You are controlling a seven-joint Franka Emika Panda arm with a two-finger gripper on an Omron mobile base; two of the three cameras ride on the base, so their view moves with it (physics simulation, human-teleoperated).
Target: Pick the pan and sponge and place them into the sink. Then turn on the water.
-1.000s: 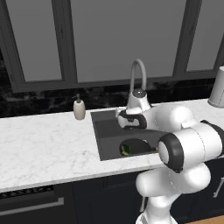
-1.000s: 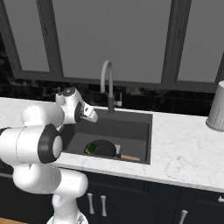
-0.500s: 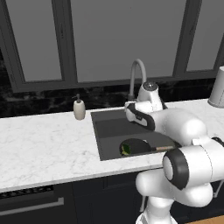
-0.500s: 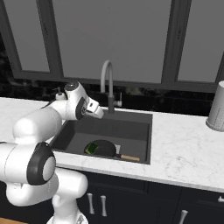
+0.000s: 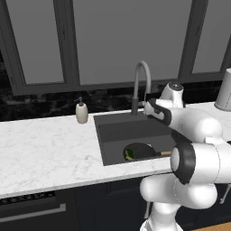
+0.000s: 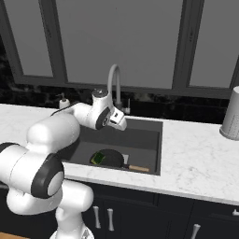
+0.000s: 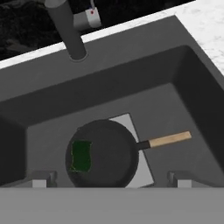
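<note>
The black pan [image 7: 105, 155] lies on the floor of the dark grey sink [image 7: 109, 83], its tan handle [image 7: 169, 139] pointing right in the hand view. Inside the pan sits the green sponge [image 7: 81, 155]. Both base views show pan [image 5: 140, 151] [image 6: 109, 158] and sponge [image 5: 129, 154] [image 6: 97, 158] at the basin's front. My gripper [image 7: 111, 179] hangs open and empty above the sink [image 5: 101, 135] [image 6: 140, 140], looking down on the pan. The gripper [image 5: 146, 108] [image 6: 122, 124] is close beside the gooseneck faucet [image 5: 141, 81] [image 6: 113, 84] [image 7: 70, 30].
The faucet's lever [image 7: 87, 18] sticks out beside its base at the sink's back rim. A beige soap dispenser [image 5: 81, 112] [image 6: 64, 101] stands on the white marble counter left of the sink. A grey canister [image 5: 224, 92] [image 6: 231, 119] stands at the right. Dark windows run behind.
My hand has moved right over the basin, still open. The pan and the sponge have stayed in place.
</note>
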